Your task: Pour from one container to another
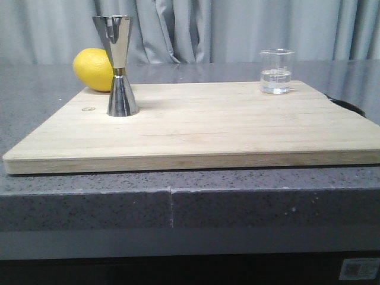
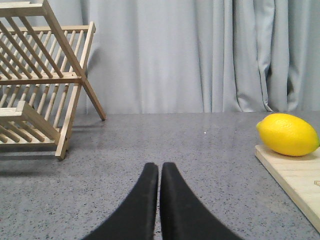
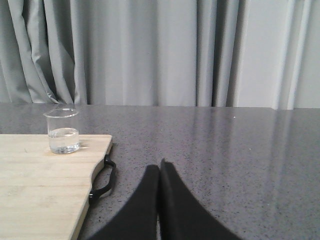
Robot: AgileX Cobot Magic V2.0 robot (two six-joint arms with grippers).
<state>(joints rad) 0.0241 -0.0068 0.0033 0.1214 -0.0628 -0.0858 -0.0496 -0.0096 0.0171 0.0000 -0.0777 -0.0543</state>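
Note:
The clear glass beaker [image 1: 276, 71] stands upright at the far right of the wooden board [image 1: 196, 127], holding a little clear liquid; it also shows in the right wrist view as the beaker [image 3: 62, 131]. The shiny steel jigger [image 1: 120, 66] with a gold waist band stands upright on the board's left part. Neither arm appears in the front view. My left gripper [image 2: 159, 167] is shut and empty over the grey counter, left of the board. My right gripper [image 3: 159, 166] is shut and empty over the counter, right of the board.
A yellow lemon [image 1: 93, 69] lies behind the jigger at the board's far left corner, also seen as the lemon [image 2: 288, 134]. A wooden dish rack [image 2: 40, 80] stands on the counter off to the left. The board has a black handle [image 3: 103, 179] on its right edge. Grey curtains hang behind.

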